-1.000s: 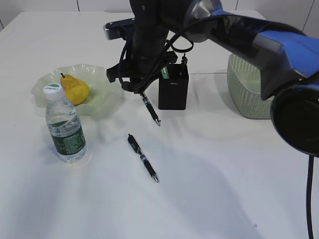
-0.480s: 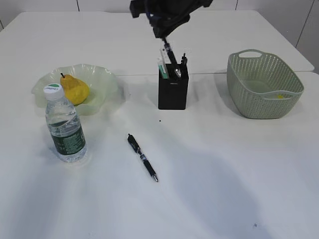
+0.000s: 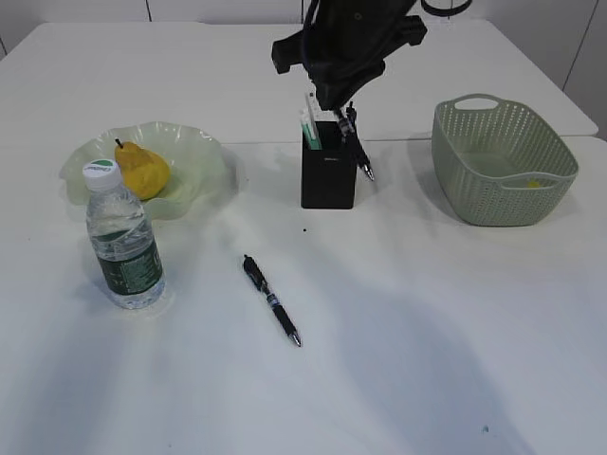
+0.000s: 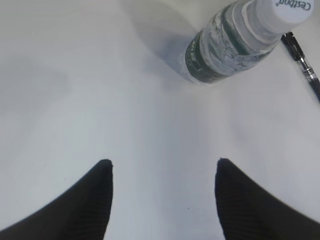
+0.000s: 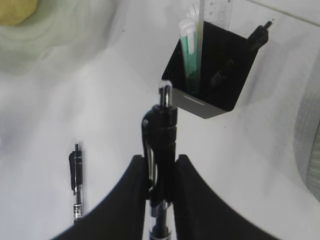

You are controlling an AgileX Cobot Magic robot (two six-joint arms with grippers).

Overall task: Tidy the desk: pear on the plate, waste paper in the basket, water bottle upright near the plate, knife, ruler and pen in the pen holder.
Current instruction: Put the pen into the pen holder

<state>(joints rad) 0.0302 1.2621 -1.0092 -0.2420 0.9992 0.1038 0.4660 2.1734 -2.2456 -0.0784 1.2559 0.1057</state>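
Right wrist view: right gripper [image 5: 161,182] pinches a black pen [image 5: 161,150] by its barrel, clip end up, beside the pen holder [image 5: 212,72] at upper right of frame. In the exterior view the pen's tip hangs outside the holder's right wall, top centre. Risk: tip misses the opening, slides down the outside, or knocks the holder, already crowded with ruler [image 5: 215,12] and a green-white item. Second pen [image 3: 272,300] lies on the desk [image 3: 427,360], centre. Left gripper [image 4: 162,167] is spread, empty, above bare desk near the upright water bottle [image 4: 235,42].
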